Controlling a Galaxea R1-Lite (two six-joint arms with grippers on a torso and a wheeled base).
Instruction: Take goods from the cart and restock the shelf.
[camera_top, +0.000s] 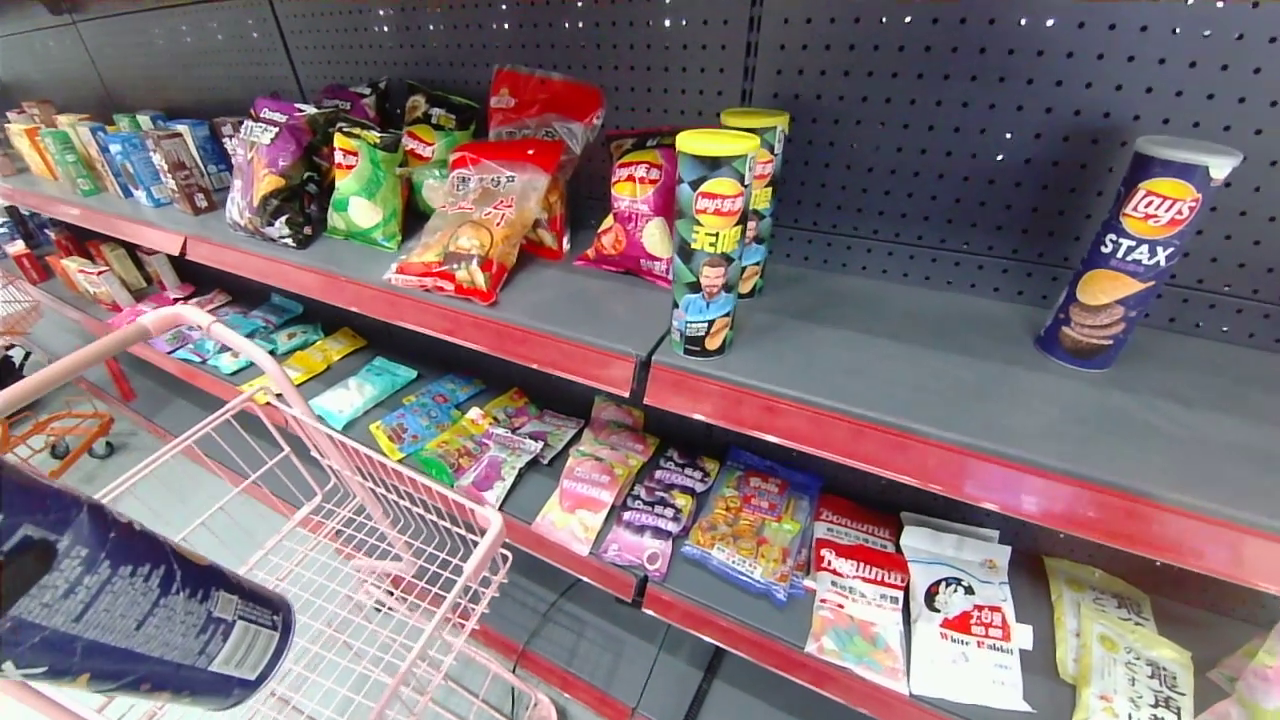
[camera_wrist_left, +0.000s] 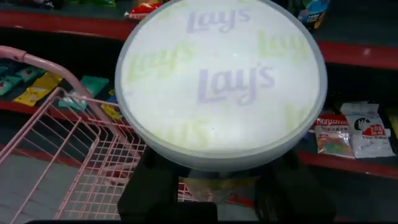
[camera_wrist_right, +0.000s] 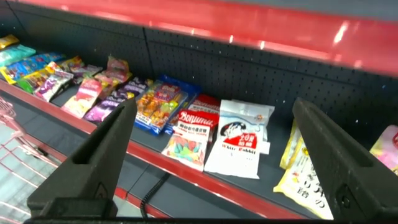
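Head view has the shelf (camera_top: 950, 370) running from far left to near right in 2 tiers. The upper tier has a bare grey stretch on its right half. Below, at near left, stands the pink wire cart (camera_top: 490, 560).

At the near-left corner, above the cart, the dark blue chip can (camera_top: 130, 610) lies tilted on its side. In the left wrist view its pale lid (camera_wrist_left: 221, 81) faces the camera and the left gripper (camera_wrist_left: 217, 183) pinches the can between its jaws. On the upper tier a matching blue can (camera_top: 1130, 255) stands upright at far right, well apart from 2 yellow-lidded cans (camera_top: 712, 245) near the middle.

In the right wrist view the right gripper (camera_wrist_right: 214, 155) hangs before the lower tier, jaws spread wide with nothing between them.

The step in hand looks like carrying 1 can from cart to shelf. Next, the can likely needs lifting above the red edge, turning upright and setting down on the bare stretch, probably near its blue match.
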